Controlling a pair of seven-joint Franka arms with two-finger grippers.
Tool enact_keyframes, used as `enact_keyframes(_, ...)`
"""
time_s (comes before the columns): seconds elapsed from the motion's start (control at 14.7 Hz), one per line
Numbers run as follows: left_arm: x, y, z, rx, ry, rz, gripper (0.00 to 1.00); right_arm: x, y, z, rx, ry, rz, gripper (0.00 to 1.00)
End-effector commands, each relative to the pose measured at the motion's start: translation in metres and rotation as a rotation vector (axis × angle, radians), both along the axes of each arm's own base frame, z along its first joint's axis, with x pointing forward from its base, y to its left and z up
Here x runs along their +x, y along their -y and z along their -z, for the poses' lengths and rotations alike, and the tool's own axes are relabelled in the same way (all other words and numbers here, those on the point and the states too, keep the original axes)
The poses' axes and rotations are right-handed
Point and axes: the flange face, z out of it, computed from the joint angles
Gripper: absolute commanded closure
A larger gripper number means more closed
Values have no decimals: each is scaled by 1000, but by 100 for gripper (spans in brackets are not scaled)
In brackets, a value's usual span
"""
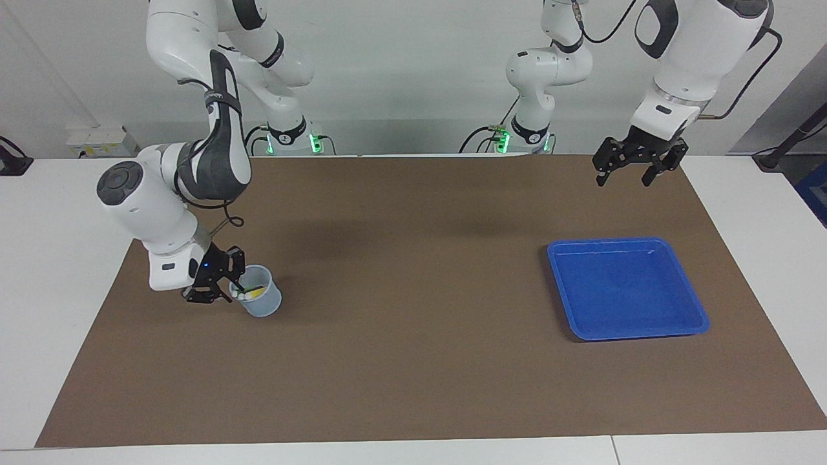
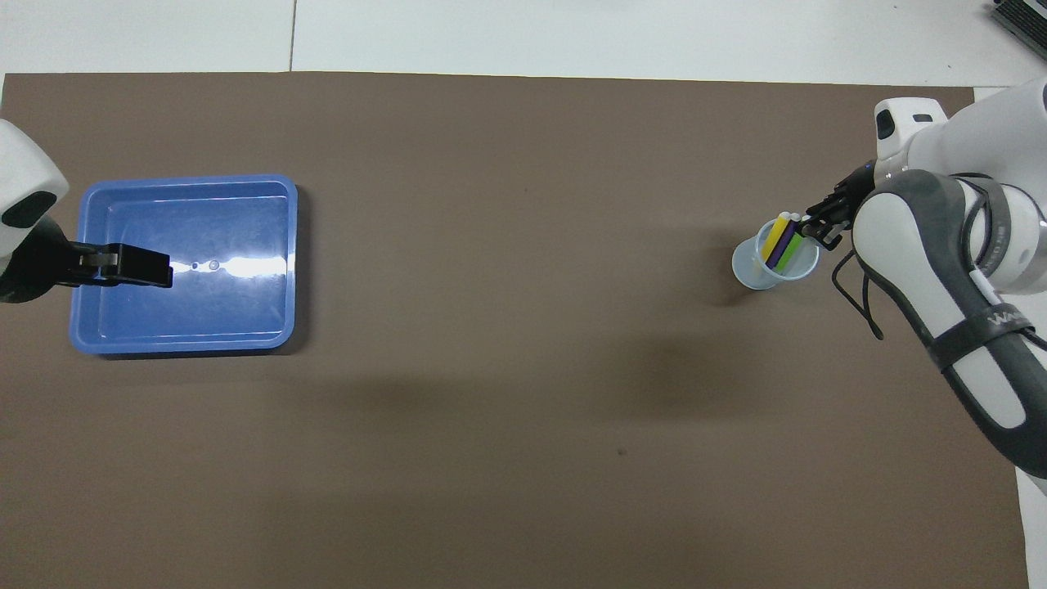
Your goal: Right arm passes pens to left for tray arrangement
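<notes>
Three pens stand slanted in a small translucent cup (image 1: 265,307) (image 2: 748,270) at the right arm's end of the mat: yellow pen (image 2: 775,241) (image 1: 257,292), purple pen (image 2: 785,245) and green pen (image 2: 790,255), white tips up. My right gripper (image 1: 227,289) (image 2: 818,225) is down at the cup's rim, right at the pens' upper ends; whether it grips one does not show. The blue tray (image 1: 627,290) (image 2: 229,237) lies with nothing in it at the left arm's end. My left gripper (image 1: 625,174) (image 2: 164,270) waits open, raised over the mat by the tray, holding nothing.
A brown mat (image 1: 413,323) covers most of the white table (image 1: 58,290). The right arm's elbow and forearm (image 1: 194,174) lean low over the mat beside the cup. Between cup and tray there is only bare mat.
</notes>
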Motion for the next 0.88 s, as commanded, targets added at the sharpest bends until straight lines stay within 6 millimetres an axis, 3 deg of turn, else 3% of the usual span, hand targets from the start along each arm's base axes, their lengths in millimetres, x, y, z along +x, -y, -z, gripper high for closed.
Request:
enact_keyframes(0.0, -6, -4, -1, 3, 18, 3, 1, 1, -1, 2, -14, 7, 5, 68)
enact_keyframes(0.14, -6, -4, -1, 3, 18, 5, 1, 1, 1, 2, -16, 7, 5, 68)
enact_keyframes(0.61, -5, -4, -1, 3, 21, 5, 1, 0, 2, 2, -16, 4, 6, 82)
enact_keyframes(0.81, -5, -4, -2, 3, 21, 5, 1, 0, 2, 2, -14, -2, 7, 82)
